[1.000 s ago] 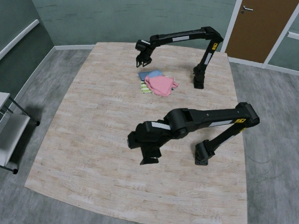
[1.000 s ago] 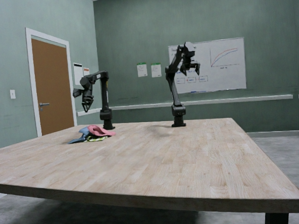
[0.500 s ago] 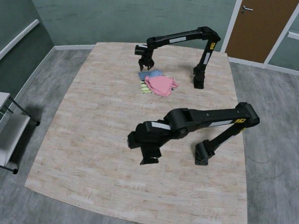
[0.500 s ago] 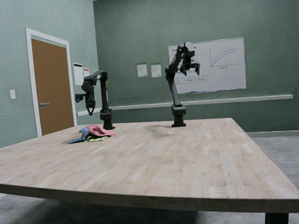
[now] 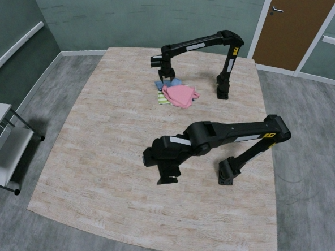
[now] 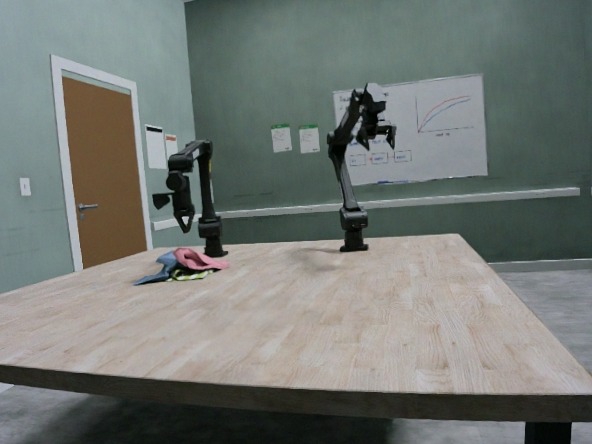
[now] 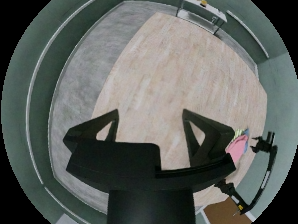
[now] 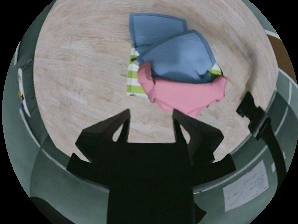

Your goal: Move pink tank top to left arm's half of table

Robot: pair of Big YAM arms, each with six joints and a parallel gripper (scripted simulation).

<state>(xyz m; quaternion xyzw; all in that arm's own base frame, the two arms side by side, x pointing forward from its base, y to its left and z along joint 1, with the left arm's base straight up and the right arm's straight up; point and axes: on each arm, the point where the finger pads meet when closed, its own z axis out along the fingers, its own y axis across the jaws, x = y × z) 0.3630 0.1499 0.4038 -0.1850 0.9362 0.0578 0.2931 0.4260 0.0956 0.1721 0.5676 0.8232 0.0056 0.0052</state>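
With its fingers parted and nothing between them, the right gripper [image 5: 167, 78] [image 6: 185, 226] [image 8: 151, 112] hangs above the pile's blue cloth [image 5: 168, 82] [image 6: 161, 271] [image 8: 177, 57]. Just beside that point lies the pink top [image 5: 181, 95] [image 6: 192, 258] [image 8: 187, 95], on the table [image 5: 113, 175] [image 6: 320, 320] [image 7: 155, 75] [image 8: 80, 75] in the right arm's half, untouched by either gripper. The left gripper [image 5: 167, 182] [image 6: 378, 145] [image 7: 150, 112] stands wide open and without a load, well apart from the pile and high over its own half.

The right wrist view shows the blue cloth overlapping one side of the top; the top view shows the top's broad pink face but less of the blue. The exterior view shows a blue corner stretched out flat on the table.

Green-striped cloth [image 5: 162, 98] [image 6: 190, 274] [image 8: 134, 80] sticks out from under both. Blue cloth lying over part of the top stands in the way there. A cart [image 5: 21, 117] [image 7: 200, 21] stands on the floor, apart from the table.
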